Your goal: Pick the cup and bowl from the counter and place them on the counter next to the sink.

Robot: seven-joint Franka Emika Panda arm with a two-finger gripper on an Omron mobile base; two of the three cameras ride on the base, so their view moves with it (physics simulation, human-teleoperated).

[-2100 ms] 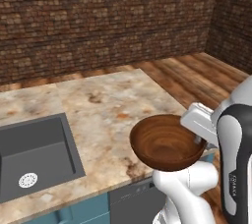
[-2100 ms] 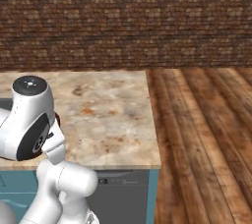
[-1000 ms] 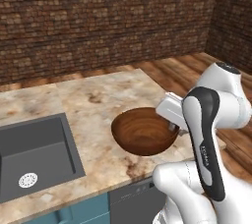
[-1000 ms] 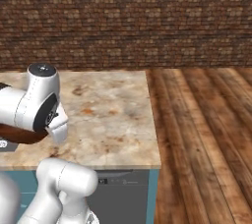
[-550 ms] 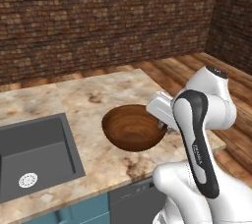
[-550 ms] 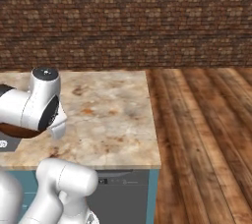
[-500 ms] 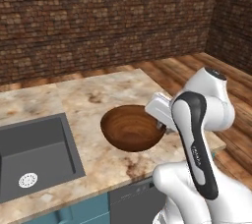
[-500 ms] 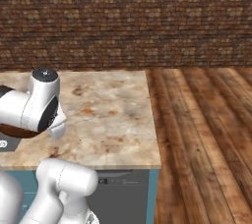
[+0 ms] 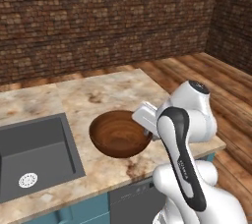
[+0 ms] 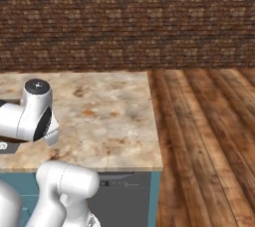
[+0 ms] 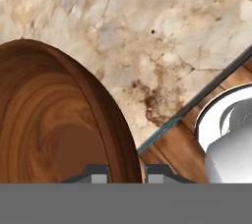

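in the left base view one bowl (image 9: 119,133) hangs just over the bench (image 9: 98,95), gripped at its right rim by the hand (image 9: 146,128) and sitting close beside the one sink (image 9: 34,156), likely held low because it is about to be set down there. in the right base view one white arm leans left over the marbled top. in the hand view two fingertips (image 11: 93,174) straddle the rim, closed on it.
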